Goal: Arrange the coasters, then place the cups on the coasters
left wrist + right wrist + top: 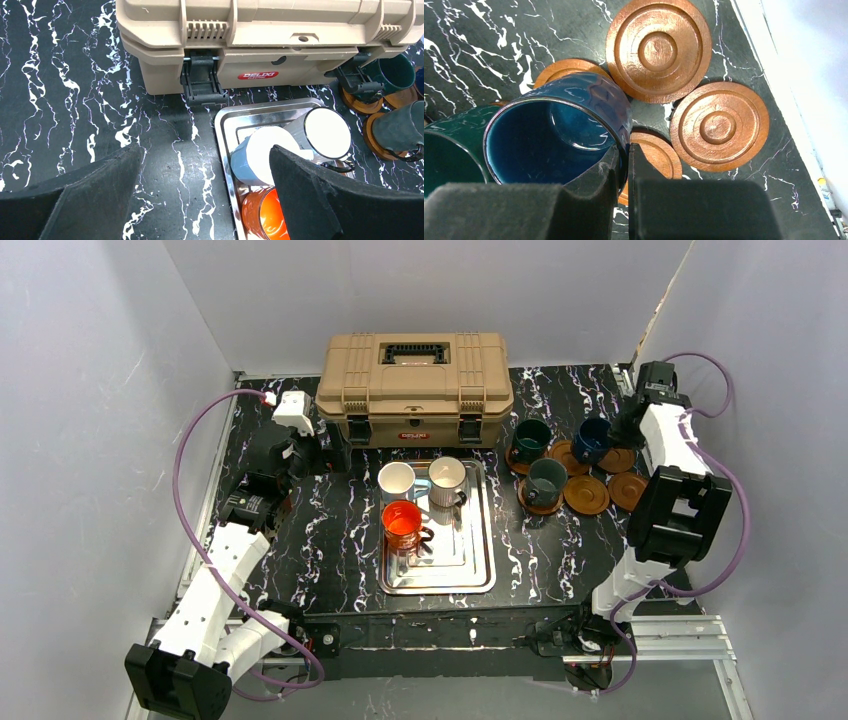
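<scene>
Pinching the wall of the glossy navy blue ceramic mug (574, 115), the right gripper (624, 156) has one finger inside the rim and one outside, clamped tight. The mug is among round brown grooved coasters (658, 50) at the far right of the black marbled table (320, 530). The left gripper (205, 150) hovers, fingers wide apart, beside the shiny steel tray (223, 122).

Six cups (404, 523): two cream, one orange, teal, navy, grey-green. Six coasters (586, 494). One tray (485, 540). One toolbox (415, 380).
</scene>
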Tool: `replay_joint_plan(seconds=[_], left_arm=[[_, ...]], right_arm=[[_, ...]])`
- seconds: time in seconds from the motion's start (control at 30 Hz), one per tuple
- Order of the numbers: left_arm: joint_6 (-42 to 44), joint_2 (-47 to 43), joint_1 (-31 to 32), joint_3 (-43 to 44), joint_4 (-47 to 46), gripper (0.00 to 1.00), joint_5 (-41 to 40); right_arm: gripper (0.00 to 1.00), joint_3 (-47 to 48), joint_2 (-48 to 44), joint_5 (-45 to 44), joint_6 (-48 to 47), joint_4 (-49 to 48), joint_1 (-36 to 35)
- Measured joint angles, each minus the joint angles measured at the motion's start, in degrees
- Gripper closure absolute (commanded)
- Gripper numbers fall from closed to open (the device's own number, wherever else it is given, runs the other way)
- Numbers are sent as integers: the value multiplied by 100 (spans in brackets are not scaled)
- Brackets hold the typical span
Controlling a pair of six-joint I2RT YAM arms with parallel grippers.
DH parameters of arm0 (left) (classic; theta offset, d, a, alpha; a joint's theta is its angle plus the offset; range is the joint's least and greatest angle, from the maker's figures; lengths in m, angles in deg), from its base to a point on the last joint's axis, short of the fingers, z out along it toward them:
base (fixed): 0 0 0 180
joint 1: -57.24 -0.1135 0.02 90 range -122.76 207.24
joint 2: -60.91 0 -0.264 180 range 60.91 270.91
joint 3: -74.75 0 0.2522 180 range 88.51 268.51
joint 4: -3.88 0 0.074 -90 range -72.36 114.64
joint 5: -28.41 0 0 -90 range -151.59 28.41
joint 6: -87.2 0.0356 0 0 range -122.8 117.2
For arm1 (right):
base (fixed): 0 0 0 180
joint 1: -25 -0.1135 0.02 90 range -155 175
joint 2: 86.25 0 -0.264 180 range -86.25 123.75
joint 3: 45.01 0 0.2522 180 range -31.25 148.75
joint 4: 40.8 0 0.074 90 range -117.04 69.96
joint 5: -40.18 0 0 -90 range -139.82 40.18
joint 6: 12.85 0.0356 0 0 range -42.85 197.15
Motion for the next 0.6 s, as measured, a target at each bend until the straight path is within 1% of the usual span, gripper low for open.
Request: replay_joint_plan(seconds=[0.6], left_arm=[[0,-2,0,0,0,2,0]], right_arm=[[99,-297,125,-457,177,-310,-361]])
